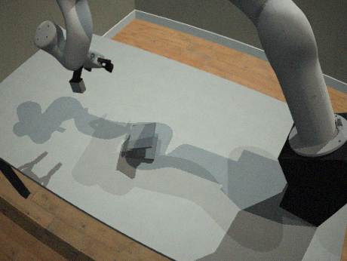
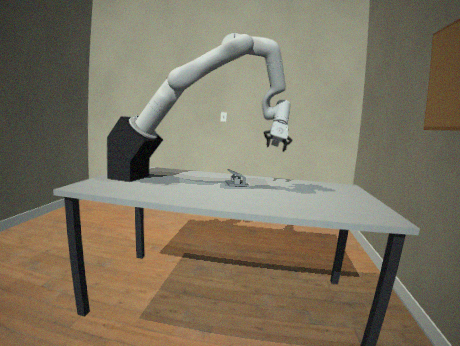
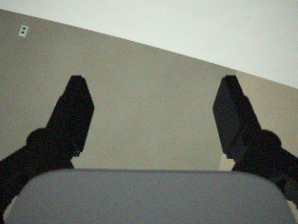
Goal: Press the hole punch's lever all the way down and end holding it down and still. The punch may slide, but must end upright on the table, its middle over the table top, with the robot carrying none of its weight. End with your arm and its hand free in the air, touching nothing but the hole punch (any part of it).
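The grey hole punch (image 1: 140,147) stands upright near the middle of the table, its lever raised at a slant; it also shows in the exterior view (image 2: 236,179). My gripper (image 1: 92,73) is open and empty, high in the air and off to one side of the punch, well apart from it. In the exterior view my gripper (image 2: 278,142) hangs far above the table top, to the right of the punch, fingers pointing down. In the wrist view the two dark fingers stand wide apart with only the beige wall between them; the punch is out of that view.
The arm's black base block (image 1: 314,181) stands at one end of the table (image 2: 235,200). The table's edges lie near on the side below my gripper. A wood floor surrounds the table.
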Available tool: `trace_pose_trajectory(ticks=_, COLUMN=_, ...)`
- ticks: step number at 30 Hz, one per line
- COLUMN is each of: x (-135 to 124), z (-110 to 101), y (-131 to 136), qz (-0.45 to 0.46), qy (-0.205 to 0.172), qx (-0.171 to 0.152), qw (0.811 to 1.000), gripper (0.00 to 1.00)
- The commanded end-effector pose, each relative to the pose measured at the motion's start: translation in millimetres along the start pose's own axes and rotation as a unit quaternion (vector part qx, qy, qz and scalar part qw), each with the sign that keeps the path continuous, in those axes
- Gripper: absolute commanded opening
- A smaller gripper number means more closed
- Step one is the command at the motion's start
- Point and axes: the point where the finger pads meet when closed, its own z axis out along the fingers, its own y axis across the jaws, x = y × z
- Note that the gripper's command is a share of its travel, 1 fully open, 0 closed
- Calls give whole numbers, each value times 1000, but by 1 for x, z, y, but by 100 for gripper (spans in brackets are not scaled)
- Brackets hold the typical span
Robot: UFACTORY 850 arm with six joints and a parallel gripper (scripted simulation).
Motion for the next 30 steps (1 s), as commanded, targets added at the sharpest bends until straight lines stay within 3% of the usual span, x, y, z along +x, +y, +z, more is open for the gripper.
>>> trace_pose_trajectory(ticks=1, x=3, z=11, y=0, qz=-68, qy=-5, qx=-49, qw=997, gripper=100)
trace_pose_trajectory(ticks=7, x=14, z=21, y=-6, qz=-155, qy=-6, qx=-93, qw=984, gripper=100)
trace_pose_trajectory(ticks=14, x=34, z=30, y=-19, qz=-263, qy=-2, qx=-141, qw=954, gripper=100)
trace_pose_trajectory(ticks=16, x=34, z=30, y=-19, qz=-263, qy=-2, qx=-141, qw=954, gripper=100)
trace_pose_trajectory(ticks=17, x=43, z=33, y=-27, qz=-307, qy=2, qx=-159, qw=938, gripper=100)
trace_pose_trajectory(ticks=22, x=59, z=37, y=-42, qz=-374, qy=10, qx=-184, qw=909, gripper=100)
trace_pose_trajectory(ticks=30, x=91, z=41, y=-78, qz=-490, qy=31, qx=-224, qw=842, gripper=100)
